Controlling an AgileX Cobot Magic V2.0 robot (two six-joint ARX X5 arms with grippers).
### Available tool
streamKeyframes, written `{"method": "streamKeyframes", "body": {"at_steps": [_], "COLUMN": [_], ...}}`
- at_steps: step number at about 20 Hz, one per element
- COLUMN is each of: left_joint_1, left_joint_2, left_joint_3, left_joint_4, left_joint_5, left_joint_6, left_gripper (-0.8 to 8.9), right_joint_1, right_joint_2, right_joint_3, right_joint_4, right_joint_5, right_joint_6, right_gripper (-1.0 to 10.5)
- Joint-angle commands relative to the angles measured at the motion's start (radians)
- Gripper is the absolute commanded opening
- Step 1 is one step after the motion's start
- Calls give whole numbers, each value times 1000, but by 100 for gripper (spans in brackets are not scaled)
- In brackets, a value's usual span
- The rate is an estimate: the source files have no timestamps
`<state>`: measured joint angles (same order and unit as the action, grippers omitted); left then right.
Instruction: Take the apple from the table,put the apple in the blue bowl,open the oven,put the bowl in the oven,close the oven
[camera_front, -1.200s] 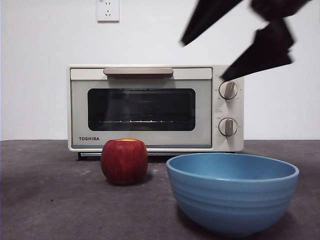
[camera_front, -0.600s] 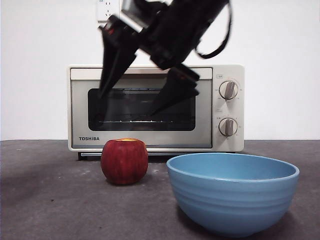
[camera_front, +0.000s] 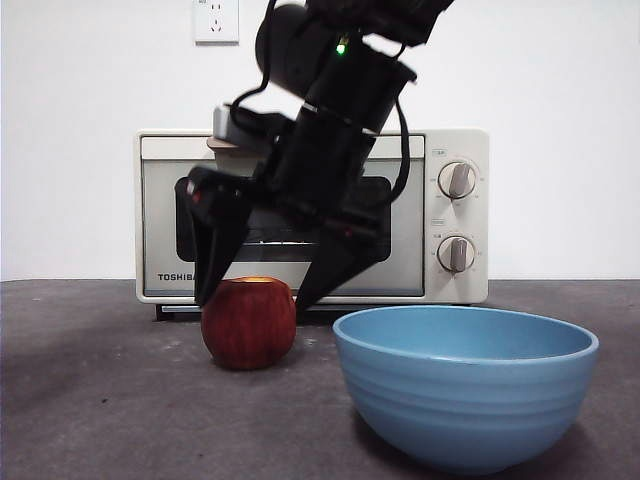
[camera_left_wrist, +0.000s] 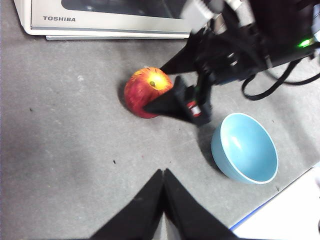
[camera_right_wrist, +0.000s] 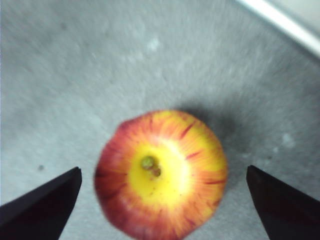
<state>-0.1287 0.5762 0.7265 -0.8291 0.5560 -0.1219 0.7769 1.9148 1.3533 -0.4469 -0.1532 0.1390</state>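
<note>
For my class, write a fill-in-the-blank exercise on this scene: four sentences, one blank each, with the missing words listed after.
1. The right pincer straddles the ____, its jaws open and not yet touching it.
2. The oven door is ____.
3. The blue bowl holds ____.
4. The left pincer, with its jaws ____, waits away from the apple.

Missing words: apple; closed; nothing; shut
</note>
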Motion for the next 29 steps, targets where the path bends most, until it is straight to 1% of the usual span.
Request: {"method": "streamKeyframes", "body": {"at_steps": [1, 3, 5, 7, 10, 11, 14, 17, 19, 22, 26, 29], "left_joint_1": [-3, -3, -3, -3, -3, -3, -3, -3, -3, -3, -3, -3], "left_joint_2": [5, 5, 5, 5, 5, 5, 5, 5, 5, 5, 5, 5], "left_joint_3": [17, 17, 17, 17, 17, 17, 17, 17, 17, 17, 17, 17], "left_joint_4": [6, 5, 2, -10, -16, -15, -15, -11, -9, -8, -8, -8], "left_joint_5": [5, 5, 5, 5, 5, 5, 5, 5, 5, 5, 5, 5], "left_joint_6": [6, 6, 6, 6, 9, 9, 9, 10, 10, 18, 25, 25], "left_gripper": [7, 7, 7, 7, 7, 7, 7, 7, 7, 7, 7, 7], "right_joint_1": [18, 22, 28, 30, 30, 30, 31, 31, 31, 31, 32, 35], "right_joint_2": [44, 61, 69, 71, 71, 71, 58, 0, -66, -183, -330, -439], "right_joint_3": [23, 23, 23, 23, 23, 23, 23, 23, 23, 23, 3, -97], "right_joint_4": [13, 21, 29, 26, 27, 26, 21, 6, -38, -142, -287, -287], "right_joint_5": [5, 11, 38, 58, 72, 71, 68, 68, 68, 80, 80, 82], "right_joint_6": [5, 6, 7, 13, 47, 54, 56, 56, 53, 29, 28, 28], "right_gripper": [557, 557, 548, 487, 332, 308, 305, 305, 305, 305, 306, 306]}}
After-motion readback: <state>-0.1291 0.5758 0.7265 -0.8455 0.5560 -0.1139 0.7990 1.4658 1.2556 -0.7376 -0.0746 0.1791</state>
